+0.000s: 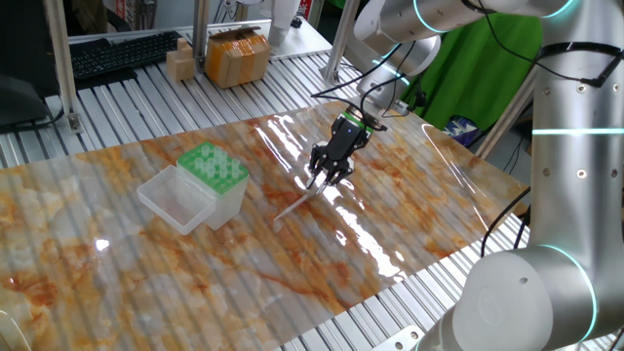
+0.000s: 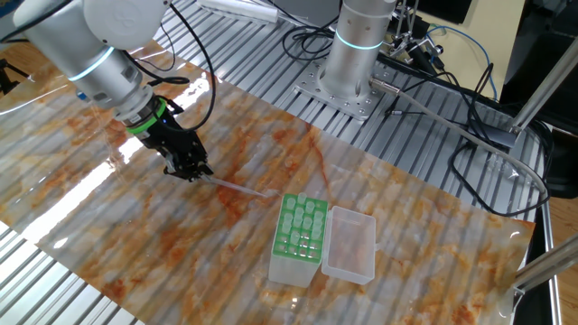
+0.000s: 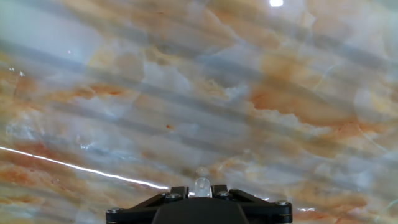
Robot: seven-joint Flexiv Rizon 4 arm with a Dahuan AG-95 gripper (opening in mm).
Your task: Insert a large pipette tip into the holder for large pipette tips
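One fixed view shows the arm bent down, its claw [image 1: 330, 176] tilted steeply and closed on the wide end of the large pipette tip [image 1: 297, 206]. This slender translucent cone slants toward the holder for large pipette tips [image 1: 216, 175], its point touching the glossy marbled desk [image 1: 117, 283] near that green-topped box.

A robotics lab bench: a table of ribbed aluminium slats [image 1: 136, 93] carries a glossy marble-patterned sheet [image 1: 409, 210]. At the far left lie a black keyboard [image 1: 117, 54] and cardboard boxes [image 1: 237, 56]; a green cloth [image 1: 487, 68] hangs far right. Loose black cables [image 2: 470, 135] trail around a bolted arm base [image 2: 348, 86].
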